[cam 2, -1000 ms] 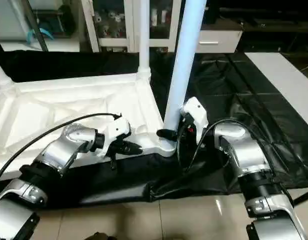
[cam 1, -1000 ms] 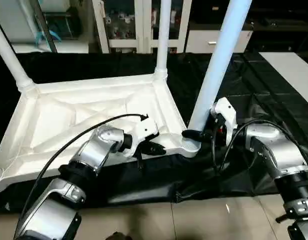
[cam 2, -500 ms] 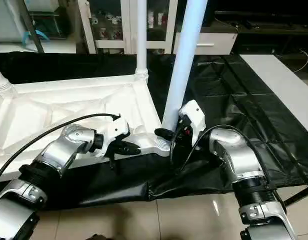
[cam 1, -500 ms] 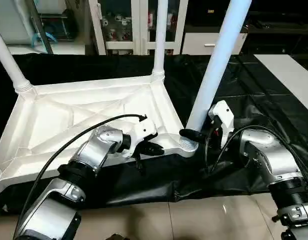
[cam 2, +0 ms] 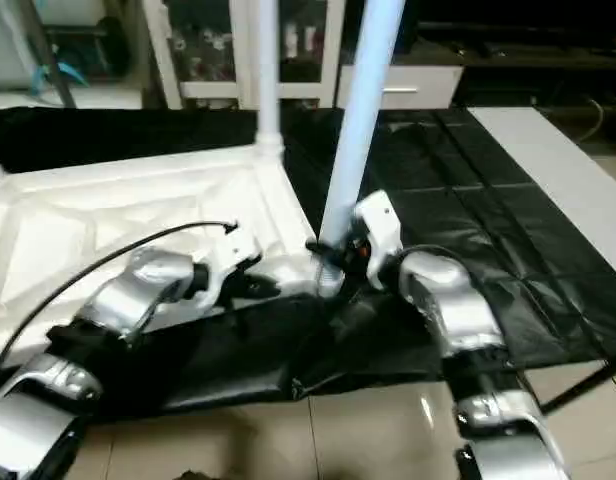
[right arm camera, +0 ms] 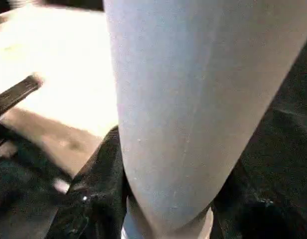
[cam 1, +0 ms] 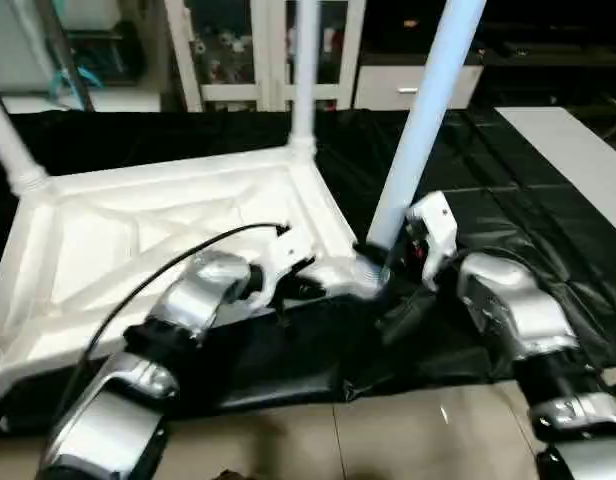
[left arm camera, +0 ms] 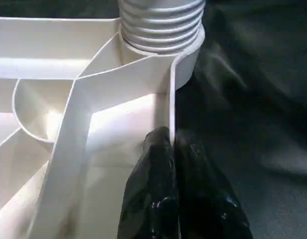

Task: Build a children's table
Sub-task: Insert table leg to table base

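The white tabletop (cam 1: 138, 240) lies upside down on the black-covered work table, ribbed underside up. One white leg (cam 1: 10, 140) stands in its far left corner and another leg (cam 1: 304, 80) in its back right corner. A third leg (cam 1: 420, 120) rises tilted from the near right corner socket (cam 1: 364, 277). My right gripper (cam 1: 380, 252) is shut on this leg just above the socket, and its black fingers (right arm camera: 96, 184) flank the tube. My left gripper (left arm camera: 172, 149) is shut on the tabletop's thin rim beside that socket's threaded collar (left arm camera: 161, 25).
The black cover (cam 1: 488, 160) spreads to the right and hangs over the front edge above a tiled floor (cam 1: 388, 440). A white surface (cam 1: 578, 140) lies at the far right. Cabinets (cam 1: 238, 50) stand behind the table.
The whole picture has shifted, so the camera has moved. My right forearm has swung in a little toward the leg. Both grips stay as they were.
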Robot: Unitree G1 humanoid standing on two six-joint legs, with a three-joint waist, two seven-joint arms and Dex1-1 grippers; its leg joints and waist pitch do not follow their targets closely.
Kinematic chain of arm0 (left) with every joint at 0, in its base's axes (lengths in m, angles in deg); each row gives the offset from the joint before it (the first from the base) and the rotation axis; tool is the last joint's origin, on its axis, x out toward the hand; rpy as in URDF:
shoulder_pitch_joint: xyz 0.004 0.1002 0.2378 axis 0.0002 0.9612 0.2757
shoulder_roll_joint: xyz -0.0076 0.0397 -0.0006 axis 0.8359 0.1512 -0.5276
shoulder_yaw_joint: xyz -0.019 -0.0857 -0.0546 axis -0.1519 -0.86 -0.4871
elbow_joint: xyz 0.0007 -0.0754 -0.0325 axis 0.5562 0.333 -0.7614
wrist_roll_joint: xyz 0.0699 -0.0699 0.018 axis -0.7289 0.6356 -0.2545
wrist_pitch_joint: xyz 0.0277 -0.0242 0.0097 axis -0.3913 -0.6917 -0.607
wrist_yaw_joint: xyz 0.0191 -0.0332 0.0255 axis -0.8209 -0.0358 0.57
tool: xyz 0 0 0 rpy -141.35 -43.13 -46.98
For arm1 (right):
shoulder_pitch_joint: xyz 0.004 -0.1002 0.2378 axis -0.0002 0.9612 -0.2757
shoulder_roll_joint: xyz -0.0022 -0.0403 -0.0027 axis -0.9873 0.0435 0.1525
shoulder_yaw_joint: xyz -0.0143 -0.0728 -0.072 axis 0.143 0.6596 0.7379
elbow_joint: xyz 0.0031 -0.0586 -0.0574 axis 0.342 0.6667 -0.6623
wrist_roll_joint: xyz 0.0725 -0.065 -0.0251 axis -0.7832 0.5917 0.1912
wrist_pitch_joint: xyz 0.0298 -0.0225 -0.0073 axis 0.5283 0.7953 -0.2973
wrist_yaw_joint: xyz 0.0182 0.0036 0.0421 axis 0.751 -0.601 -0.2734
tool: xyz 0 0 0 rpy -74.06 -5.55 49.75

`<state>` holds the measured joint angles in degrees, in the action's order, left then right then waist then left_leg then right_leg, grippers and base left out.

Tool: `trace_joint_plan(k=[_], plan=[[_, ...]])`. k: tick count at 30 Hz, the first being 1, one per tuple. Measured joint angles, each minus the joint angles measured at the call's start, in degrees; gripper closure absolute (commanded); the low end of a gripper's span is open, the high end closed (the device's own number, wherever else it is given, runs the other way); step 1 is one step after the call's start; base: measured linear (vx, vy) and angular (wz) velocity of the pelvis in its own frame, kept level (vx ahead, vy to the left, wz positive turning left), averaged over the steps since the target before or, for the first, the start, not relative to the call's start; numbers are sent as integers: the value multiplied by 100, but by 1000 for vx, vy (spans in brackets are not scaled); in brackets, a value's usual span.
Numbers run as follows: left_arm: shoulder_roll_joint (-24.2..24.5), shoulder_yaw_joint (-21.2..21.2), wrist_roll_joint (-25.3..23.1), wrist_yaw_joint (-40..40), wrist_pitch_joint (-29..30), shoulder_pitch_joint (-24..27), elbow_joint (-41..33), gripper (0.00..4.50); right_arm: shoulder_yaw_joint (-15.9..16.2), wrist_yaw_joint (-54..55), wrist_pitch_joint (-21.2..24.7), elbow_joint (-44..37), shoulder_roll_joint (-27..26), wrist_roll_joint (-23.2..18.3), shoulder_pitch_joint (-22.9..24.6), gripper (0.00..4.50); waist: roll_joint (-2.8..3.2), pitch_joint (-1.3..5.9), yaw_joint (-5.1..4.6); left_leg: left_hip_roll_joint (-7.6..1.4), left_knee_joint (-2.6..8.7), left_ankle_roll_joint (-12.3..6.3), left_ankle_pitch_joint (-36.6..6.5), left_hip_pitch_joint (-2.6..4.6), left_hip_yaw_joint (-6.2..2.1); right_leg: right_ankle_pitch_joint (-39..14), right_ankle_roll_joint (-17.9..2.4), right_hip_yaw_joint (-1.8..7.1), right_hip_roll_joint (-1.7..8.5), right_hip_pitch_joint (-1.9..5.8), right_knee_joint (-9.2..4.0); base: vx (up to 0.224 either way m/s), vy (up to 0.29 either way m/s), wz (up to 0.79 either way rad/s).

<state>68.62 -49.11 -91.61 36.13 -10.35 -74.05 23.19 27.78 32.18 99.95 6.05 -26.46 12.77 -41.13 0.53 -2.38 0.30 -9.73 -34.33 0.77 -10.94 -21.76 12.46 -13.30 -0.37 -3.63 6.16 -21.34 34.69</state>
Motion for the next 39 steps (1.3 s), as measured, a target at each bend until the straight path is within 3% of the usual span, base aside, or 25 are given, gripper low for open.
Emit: trace_joint_plan(k=[6,10,21,29,30,31,39], plan=[[-1321,-375,-59,-1986,755,-602,779,450,-442,2145,-337,1156,-575,280,-709,265,11,8,-44,38,14,-5,-3,-3,5,33,-55,29,9,3,-72,0,0,0],[-1682,-488,37,-2533,828,-665,910,450,-568,2704,-491,1539,-720,290,-957,265,-1,16,-58,51,14,-39,-23,-7,5,98,-63,40,13,33,-74,15,5,0],[-1640,-642,26,-2809,859,-908,1237,450,-648,3244,-868,2415,-975,446,-1481,265,6,20,-112,34,29,-35,-22,-28,-9,102,19,9,11,-33,-97,0,0,0],[-1623,-700,44,-2797,840,-965,1328,450,-761,3234,-1379,2797,-1042,491,-1580,265,8,20,-137,37,36,-35,-22,-39,-7,118,8,9,11,-30,-156,0,0,0],[-1623,-700,45,-2786,825,-982,1358,450,-767,3226,-1467,2831,-1044,494,-1579,209,10,18,-138,38,36,-35,-22,-40,-5,125,-2,10,11,-31,-157,0,0,0],[-1622,-700,45,-2781,821,-984,1361,450,-768,3219,-1490,2840,-1043,494,-1579,195,11,18,-138,39,36,-35,-22,-40,-3,130,-10,11,12,-32,-157,0,0,0],[-1548,-701,49,-2705,709,-1048,1381,450,-767,2994,-1569,3034,-1060,526,-1449,133,37,8,-127,36,40,-37,-21,-87,12,212,-19,10,19,-53,-156,0,0,0]])
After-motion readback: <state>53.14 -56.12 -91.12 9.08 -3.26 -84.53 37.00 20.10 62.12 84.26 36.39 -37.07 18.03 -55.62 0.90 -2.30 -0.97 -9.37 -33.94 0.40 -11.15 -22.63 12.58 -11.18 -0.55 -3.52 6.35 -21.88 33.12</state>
